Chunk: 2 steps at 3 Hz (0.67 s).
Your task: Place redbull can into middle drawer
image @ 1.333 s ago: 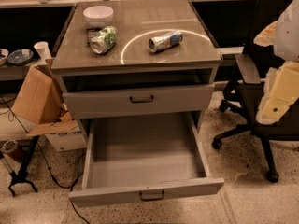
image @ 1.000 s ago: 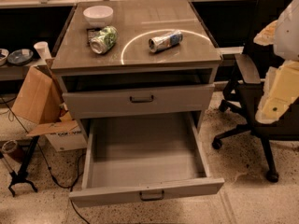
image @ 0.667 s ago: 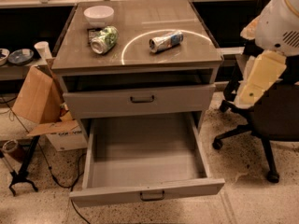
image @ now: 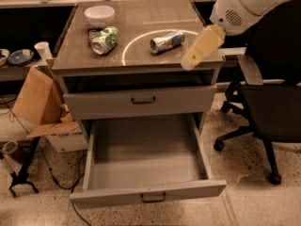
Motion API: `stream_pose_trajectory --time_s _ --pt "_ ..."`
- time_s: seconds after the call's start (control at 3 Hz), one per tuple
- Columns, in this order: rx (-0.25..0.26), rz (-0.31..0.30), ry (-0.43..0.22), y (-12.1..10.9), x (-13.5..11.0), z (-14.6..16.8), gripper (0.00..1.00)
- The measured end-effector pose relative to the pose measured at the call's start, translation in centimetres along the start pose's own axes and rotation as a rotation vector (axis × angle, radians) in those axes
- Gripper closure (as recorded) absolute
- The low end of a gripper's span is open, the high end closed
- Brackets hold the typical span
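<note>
The redbull can (image: 167, 40), slim and silver with blue patches, lies on its side on the cabinet top, inside a bright ring of light. The middle drawer (image: 146, 161) is pulled fully out below, and its grey inside holds nothing. My gripper (image: 190, 61), cream-coloured at the end of the white arm, hangs over the top's front right corner. It is a little right of the can and nearer the front, and it does not touch the can.
A green-and-white can (image: 104, 39) lies on its side and a white bowl (image: 99, 14) stands at the top's left. The upper drawer front (image: 141, 100) is shut. A black office chair (image: 273, 107) stands at the right. A cardboard box (image: 37, 98) and a paper cup (image: 43, 50) are at the left.
My arm has swung in from the right edge, leftward over the cabinet's front right corner toward the redbull can. The cans, bowl and drawers have not moved.
</note>
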<state>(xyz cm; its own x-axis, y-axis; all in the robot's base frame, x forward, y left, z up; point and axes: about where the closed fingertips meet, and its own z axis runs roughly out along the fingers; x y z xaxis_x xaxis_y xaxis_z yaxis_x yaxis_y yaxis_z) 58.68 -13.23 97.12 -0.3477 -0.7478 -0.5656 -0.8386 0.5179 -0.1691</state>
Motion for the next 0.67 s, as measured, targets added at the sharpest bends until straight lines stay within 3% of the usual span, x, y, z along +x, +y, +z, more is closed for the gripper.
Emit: stream_pose_trajectory --time_s 0.67 --pt "0.002 0.4 -0.201 -2.7 -8.0 7.7 0.0"
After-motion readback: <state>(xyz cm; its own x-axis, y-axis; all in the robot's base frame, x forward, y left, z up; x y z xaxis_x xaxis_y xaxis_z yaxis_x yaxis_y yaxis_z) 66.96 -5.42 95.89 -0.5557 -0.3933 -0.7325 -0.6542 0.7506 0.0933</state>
